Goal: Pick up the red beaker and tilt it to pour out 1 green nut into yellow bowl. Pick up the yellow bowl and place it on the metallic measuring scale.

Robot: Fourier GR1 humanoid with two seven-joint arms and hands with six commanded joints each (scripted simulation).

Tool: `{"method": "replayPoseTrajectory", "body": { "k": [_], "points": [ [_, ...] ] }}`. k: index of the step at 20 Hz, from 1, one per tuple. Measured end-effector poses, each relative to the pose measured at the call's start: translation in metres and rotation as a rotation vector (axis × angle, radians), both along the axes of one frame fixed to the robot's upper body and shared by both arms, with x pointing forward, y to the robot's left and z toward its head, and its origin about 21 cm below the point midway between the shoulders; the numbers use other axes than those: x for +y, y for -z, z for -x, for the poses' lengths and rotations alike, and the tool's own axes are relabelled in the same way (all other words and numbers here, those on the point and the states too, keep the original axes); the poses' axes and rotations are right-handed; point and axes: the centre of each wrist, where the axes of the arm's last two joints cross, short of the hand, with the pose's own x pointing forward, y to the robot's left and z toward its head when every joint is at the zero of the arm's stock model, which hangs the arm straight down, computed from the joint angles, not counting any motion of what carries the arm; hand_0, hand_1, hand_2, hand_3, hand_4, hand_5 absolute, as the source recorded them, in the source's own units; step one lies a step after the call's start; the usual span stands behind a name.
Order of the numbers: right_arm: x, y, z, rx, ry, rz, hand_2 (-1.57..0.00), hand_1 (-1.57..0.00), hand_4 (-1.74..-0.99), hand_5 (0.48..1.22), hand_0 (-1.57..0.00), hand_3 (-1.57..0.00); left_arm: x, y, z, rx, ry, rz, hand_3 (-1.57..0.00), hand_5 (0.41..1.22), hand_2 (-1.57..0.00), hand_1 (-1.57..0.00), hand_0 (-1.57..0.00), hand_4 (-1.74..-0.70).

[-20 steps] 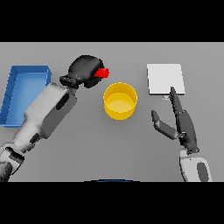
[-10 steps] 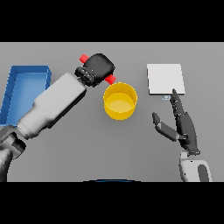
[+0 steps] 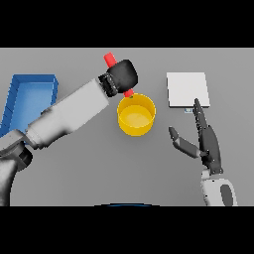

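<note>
My left hand (image 3: pixel 123 75) is shut on the red beaker (image 3: pixel 110 59), which is tilted. One red end sticks out up and to the left, the other end (image 3: pixel 129 93) points down over the far rim of the yellow bowl (image 3: pixel 136 115). The bowl stands on the table in the middle. I see no green nut. The metallic measuring scale (image 3: pixel 187 89), a pale square plate, lies to the right of the bowl. My right hand (image 3: pixel 206 140) hovers open just in front of the scale, fingers straight and pointing away from me.
A blue tray (image 3: pixel 29 99) sits at the left side of the table, behind my left forearm (image 3: pixel 69 115).
My left hand has carried the red beaker to the right, from beside the bowl to over its far rim, and tilted it further. The right hand has stayed put.
</note>
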Motion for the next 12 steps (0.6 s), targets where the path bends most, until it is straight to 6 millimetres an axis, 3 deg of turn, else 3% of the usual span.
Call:
{"method": "replayPoseTrajectory", "body": {
  "k": [8,12],
  "points": [
    [-0.001,0.002,-0.001,-0.012,-0.004,0.0,0.0,0.0,-1.136,0.579,0.0,0.0,-0.012,0.006,-0.001,-0.113,0.137,-0.225,-1.57,1.221,-1.57,-1.57,-1.57,-1.73],
    [-0.004,0.002,0.004,-0.02,-0.002,-0.013,0.0,0.0,-1.128,0.575,0.0,0.0,-0.025,-0.002,0.002,-0.185,0.189,-0.32,-1.57,1.221,-1.57,-1.57,-1.57,-1.73]
  ]
}}
